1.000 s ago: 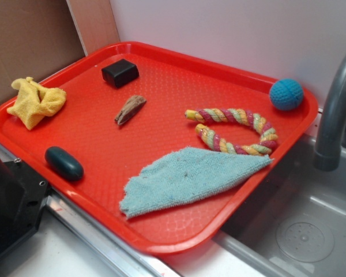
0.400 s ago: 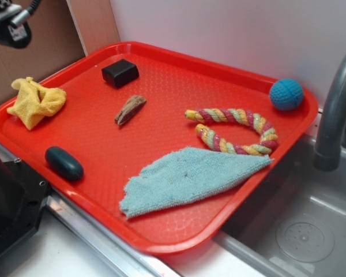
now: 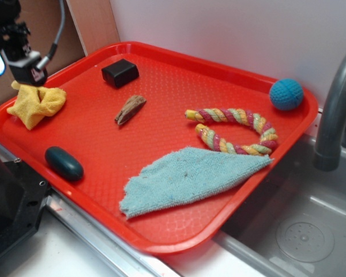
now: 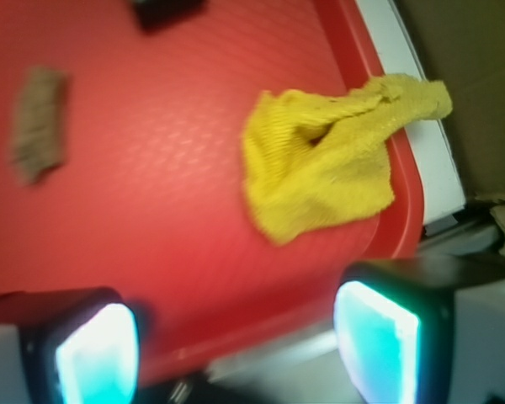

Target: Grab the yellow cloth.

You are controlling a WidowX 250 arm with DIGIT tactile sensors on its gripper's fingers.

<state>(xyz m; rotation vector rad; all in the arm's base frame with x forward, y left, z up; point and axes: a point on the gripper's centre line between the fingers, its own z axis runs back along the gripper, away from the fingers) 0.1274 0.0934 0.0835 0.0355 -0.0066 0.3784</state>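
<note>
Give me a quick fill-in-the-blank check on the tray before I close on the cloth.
1. The yellow cloth lies crumpled over the red tray's ____ edge.
2. The gripper is ____, holding nothing.
3. The rope ring touches the light ____ towel.
4. The ball is ____.

Missing words: left; open; blue; blue

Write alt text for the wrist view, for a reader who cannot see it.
A crumpled yellow cloth lies on a red tray, draped over its rim at the right. The open end effector sits at the bottom of the frame, its two glowing fingertips apart and clear of the cloth. A blurred brown piece lies at the left.
</note>
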